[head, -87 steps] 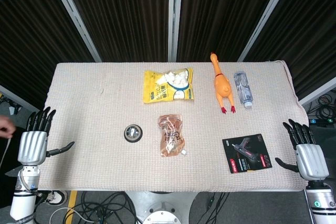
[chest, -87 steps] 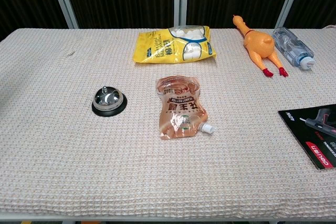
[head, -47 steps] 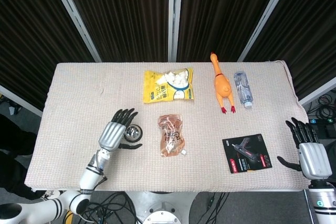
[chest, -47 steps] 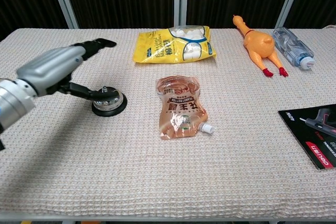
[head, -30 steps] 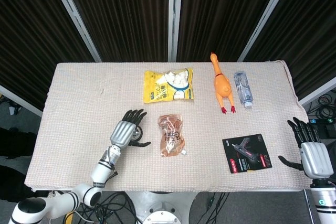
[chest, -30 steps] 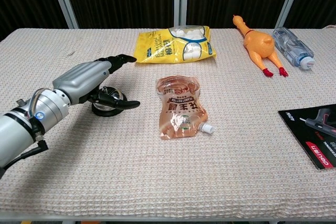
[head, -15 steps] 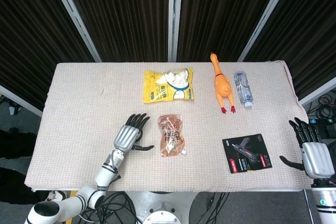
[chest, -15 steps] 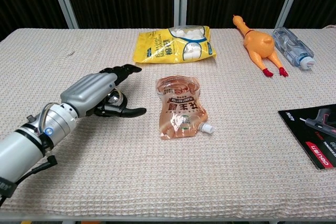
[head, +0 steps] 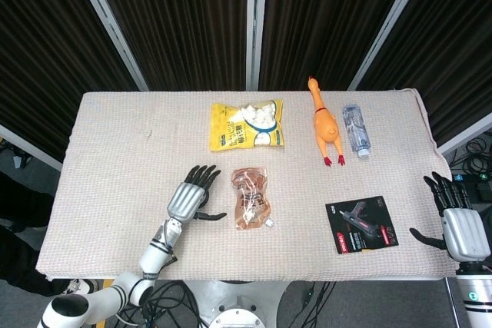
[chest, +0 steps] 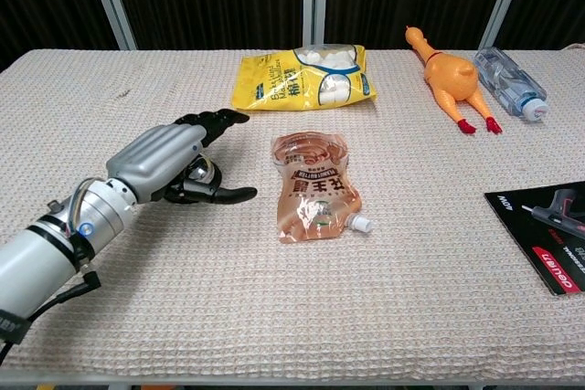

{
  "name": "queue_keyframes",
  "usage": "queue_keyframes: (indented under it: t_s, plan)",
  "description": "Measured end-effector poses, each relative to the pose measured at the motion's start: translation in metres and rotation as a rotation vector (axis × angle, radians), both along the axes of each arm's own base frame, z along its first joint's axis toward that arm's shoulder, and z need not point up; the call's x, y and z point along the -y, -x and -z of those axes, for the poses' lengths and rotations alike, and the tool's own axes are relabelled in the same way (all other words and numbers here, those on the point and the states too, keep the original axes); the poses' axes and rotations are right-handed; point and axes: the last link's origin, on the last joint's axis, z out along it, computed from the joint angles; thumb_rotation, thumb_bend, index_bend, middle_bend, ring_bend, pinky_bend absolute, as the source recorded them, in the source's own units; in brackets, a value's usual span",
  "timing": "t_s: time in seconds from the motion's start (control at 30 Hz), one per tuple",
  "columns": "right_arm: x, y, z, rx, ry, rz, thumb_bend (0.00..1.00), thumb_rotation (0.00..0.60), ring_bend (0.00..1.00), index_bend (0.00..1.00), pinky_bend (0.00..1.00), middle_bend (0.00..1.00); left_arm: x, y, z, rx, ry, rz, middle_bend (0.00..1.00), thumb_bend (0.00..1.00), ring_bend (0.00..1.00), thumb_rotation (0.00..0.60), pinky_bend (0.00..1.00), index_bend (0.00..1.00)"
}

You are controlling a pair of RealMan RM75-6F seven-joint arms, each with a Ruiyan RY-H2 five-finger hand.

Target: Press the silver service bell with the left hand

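Over the last few seconds our left hand (chest: 169, 160) swung in from the table's 9 o'clock edge and settled palm-down over the silver service bell (chest: 199, 173), which sat left of centre on the woven table cover (head: 115, 144), at about 9 o'clock from the brown spouted pouch (chest: 313, 186). In the last half second the hand barely shifted, which we took to mean the reach was finished and only the downward press was left, or was under way. In the chest view only a sliver of the bell's chrome dome and black base showed beneath the palm; in the head view the hand (head: 187, 198) hid all but the bell's dark edge between fingers and thumb. The fingers (chest: 212, 120) lay extended and slightly spread toward 12 o'clock, the thumb (chest: 228, 195) stuck out toward the pouch at 3 o'clock without reaching it, and nothing was held. Whether the palm was actually bearing on the plunger we could not tell. Our right hand (head: 462, 228) waited at the table's 4 o'clock corner, fingers apart and empty, just beside the black tool packet (head: 361, 224). The yellow snack bag (head: 246, 124), the rubber chicken (head: 325, 124) and the water bottle (head: 356, 130) lay along the far side, well apart from the bell.
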Motion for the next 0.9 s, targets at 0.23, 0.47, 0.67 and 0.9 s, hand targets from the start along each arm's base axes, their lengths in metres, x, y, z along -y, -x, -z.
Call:
queue_keyframes:
  t_s: [0.23, 0.47, 0.67, 0.9]
  plan:
    - [0.0, -0.002, -0.001, -0.002, 0.003, -0.004, 0.0, 0.6, 0.0, 0.0, 0.0, 0.0, 0.006, 0.011, 0.008, -0.037, 0.048, -0.027, 0.0, 0.0, 0.0, 0.174, 0.0, 0.04]
    - [-0.001, -0.006, -0.004, -0.004, 0.014, -0.016, 0.0, 0.6, 0.0, 0.0, 0.0, 0.0, 0.0, -0.001, -0.001, -0.001, 0.004, 0.004, 0.0, 0.0, 0.0, 0.172, 0.0, 0.04]
    - [-0.003, -0.006, -0.003, -0.007, 0.01, -0.014, 0.0, 0.6, 0.0, 0.0, 0.0, 0.0, 0.006, 0.009, 0.002, -0.039, 0.035, -0.015, 0.0, 0.0, 0.0, 0.172, 0.0, 0.04]
    - [-0.001, -0.007, -0.002, -0.004, 0.01, -0.013, 0.0, 0.6, 0.0, 0.0, 0.0, 0.0, 0.005, 0.014, -0.003, -0.03, 0.014, -0.027, 0.0, 0.0, 0.0, 0.172, 0.0, 0.04]
